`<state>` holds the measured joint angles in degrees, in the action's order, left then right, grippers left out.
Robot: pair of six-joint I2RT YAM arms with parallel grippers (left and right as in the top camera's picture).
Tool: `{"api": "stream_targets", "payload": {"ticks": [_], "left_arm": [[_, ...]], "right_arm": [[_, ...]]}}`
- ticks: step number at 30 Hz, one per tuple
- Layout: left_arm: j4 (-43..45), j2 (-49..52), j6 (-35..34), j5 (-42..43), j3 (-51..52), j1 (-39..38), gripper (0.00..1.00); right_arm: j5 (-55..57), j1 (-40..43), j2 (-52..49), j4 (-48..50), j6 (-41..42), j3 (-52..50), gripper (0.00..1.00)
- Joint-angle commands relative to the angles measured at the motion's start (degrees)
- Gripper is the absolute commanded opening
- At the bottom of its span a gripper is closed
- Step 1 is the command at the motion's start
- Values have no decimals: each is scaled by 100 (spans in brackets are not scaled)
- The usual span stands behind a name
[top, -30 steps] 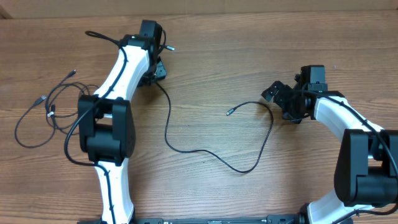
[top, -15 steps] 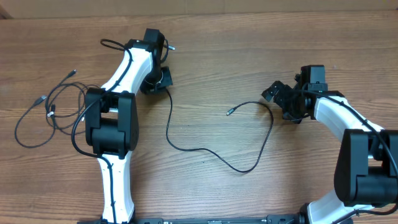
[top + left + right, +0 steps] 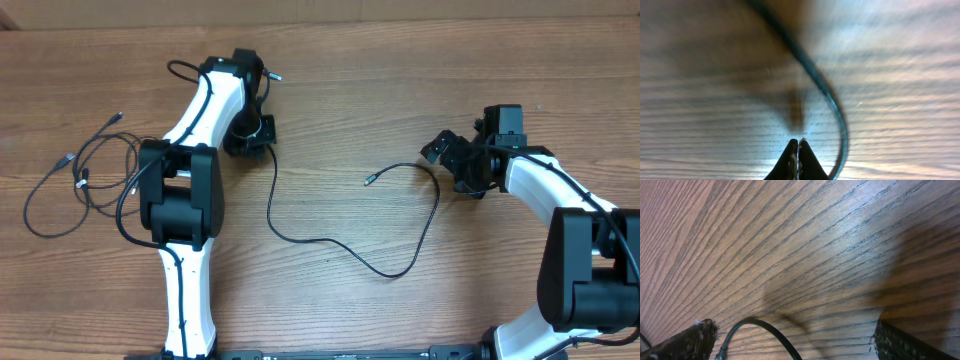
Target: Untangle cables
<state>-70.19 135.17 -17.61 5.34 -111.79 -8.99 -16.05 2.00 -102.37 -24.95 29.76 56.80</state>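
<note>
A long black cable snakes across the middle of the table from beside my left gripper to a silver plug tip near my right gripper. In the left wrist view the left gripper is shut, its tips pressed together just above the wood. The cable curves past on their right, outside the tips. In the right wrist view the right gripper stands wide open, and an arc of the cable lies between its fingers, untouched. More loose cables lie tangled at the far left.
The wooden table carries both white arms. The left arm's black joint block sits between the left tangle and the long cable. A thicker black wire loops off the left wrist. A pale wall edge runs along the back.
The left gripper has closed and moved a little nearer and to the right, beside the long cable's upper end. The right arm has not moved.
</note>
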Motion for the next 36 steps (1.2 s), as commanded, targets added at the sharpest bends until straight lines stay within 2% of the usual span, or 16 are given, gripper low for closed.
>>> {"api": "stream_targets", "payload": {"ticks": [1, 3, 4, 10, 14, 21, 22, 24, 25, 28, 32, 36], "left_arm": [[219, 22, -319, -107, -385, 39, 14], [461, 24, -442, -107, -387, 39, 27], [527, 28, -490, -109, -387, 39, 28], [693, 46, -942, -286, -304, 28, 29], [868, 46, -990, -444, -63, 2, 28], [1543, 46, -986, -472, 621, -2, 25], [1541, 46, -986, -468, 675, -2, 23], [1488, 46, -981, -468, 680, -4, 7], [1456, 46, -973, -466, 680, -4, 4], [1346, 46, -546, -247, 680, -4, 4], [1010, 46, 776, 260, 682, -4, 4], [553, 46, 1639, 330, 686, -4, 4]], "right_arm": [[275, 44, -162, -68, -26, -118, 100], [275, 44, -162, -68, -26, -118, 100], [275, 44, -162, -68, -26, -118, 100], [275, 44, -162, -68, -24, -118, 100], [278, 44, -162, -68, -26, -118, 100], [278, 44, -162, -68, -26, -118, 100], [275, 44, -162, -68, -24, -118, 100], [275, 44, -162, -68, -26, -120, 100], [275, 44, -162, -68, -26, -120, 100], [278, 44, -162, -68, -26, -118, 100], [275, 44, -162, -68, -26, -118, 100], [275, 44, -162, -68, -26, -118, 100]]}}
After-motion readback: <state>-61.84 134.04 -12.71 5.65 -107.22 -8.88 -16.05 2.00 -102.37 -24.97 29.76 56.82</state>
